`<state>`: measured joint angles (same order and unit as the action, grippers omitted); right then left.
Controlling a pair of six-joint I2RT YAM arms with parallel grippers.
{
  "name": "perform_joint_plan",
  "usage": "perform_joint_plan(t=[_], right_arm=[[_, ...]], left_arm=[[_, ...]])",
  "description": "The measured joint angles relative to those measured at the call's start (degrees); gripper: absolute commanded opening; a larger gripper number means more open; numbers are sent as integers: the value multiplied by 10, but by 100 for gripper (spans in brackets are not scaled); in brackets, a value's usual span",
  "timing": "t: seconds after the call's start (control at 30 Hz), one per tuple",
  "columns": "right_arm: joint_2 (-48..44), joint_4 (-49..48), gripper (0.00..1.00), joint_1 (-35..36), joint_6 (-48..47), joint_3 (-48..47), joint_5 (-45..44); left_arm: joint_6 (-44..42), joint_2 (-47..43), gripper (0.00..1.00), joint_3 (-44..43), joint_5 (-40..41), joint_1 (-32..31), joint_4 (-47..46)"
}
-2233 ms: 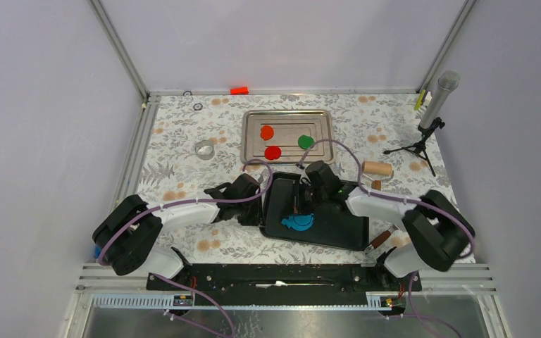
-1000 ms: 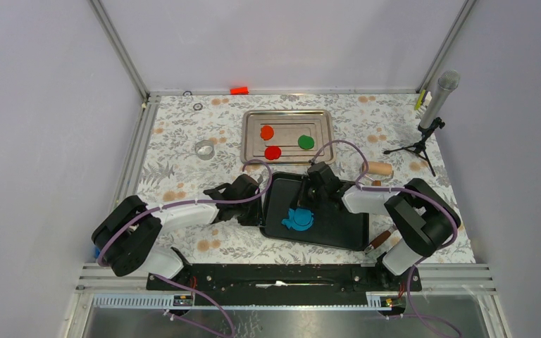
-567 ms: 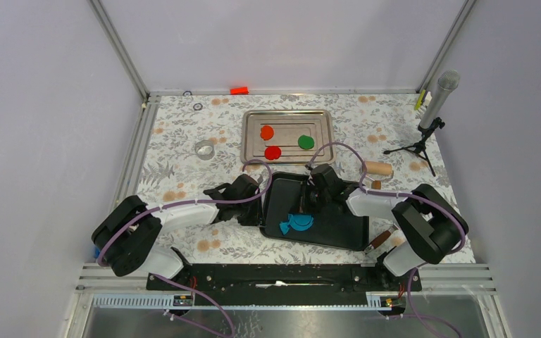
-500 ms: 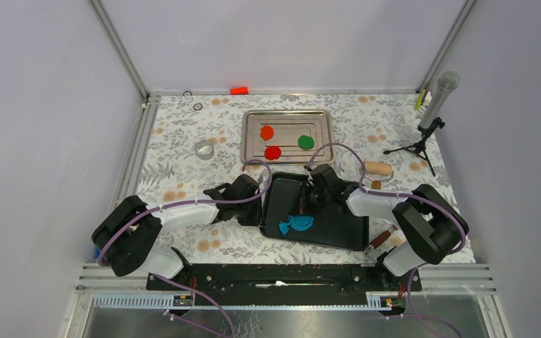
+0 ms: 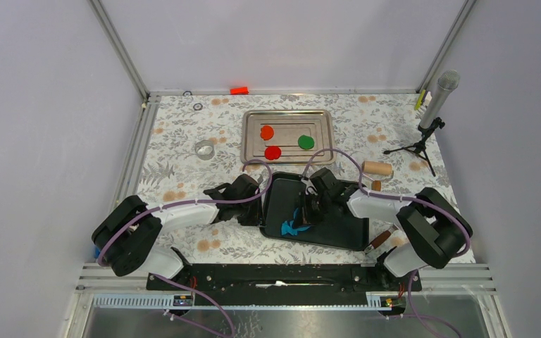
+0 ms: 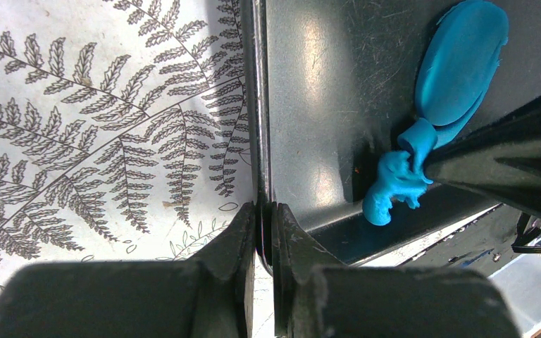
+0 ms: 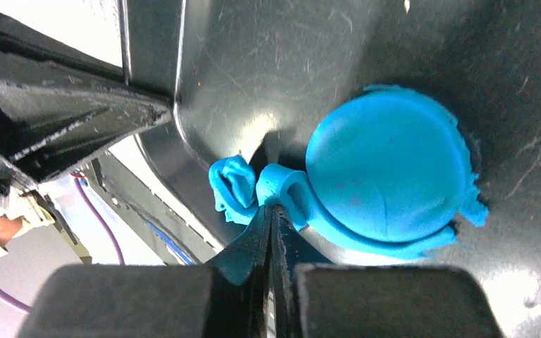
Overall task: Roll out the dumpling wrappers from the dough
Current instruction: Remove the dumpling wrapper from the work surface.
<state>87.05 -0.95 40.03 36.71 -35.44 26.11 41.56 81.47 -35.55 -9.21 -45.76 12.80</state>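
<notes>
- Right wrist view: the right end effector had its jaws pinched nearly together on the dough scrap, a ragged blue curl. The curl lay just beside the round blue wrapper on the black tray.
- From the curl a thin strip of the same clay hugged the wrapper's lower edge, touching it, so we judged the step in hand to be peeling the trimmings off the cut disc.
- The left end effector was clamped narrowly on the black tray's left rim. We judged that grip worth having, since it would stop the tray sliding on the counter during the pull.
- To do it well, we would pull low and outward, following the strip around the disc, not straight up. A steep or quick tug could lift or stretch the soft wrapper.
- If the strip clung, we would go slowly and let it tear free in pieces.
- The red wrapper, orange wrapper and green wrapper lay in the steel tray beyond, well apart from the work.
</notes>
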Motion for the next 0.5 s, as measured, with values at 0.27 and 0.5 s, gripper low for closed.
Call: perform_joint_plan(t=[0.27, 0.5], right_arm=[[-55, 78, 0, 5, -33, 10, 3], [-105, 126, 2, 5, -40, 8, -18]], left_arm=[[-1, 2, 0, -1, -1, 0, 1], [-2, 4, 0, -4, -1, 1, 4]])
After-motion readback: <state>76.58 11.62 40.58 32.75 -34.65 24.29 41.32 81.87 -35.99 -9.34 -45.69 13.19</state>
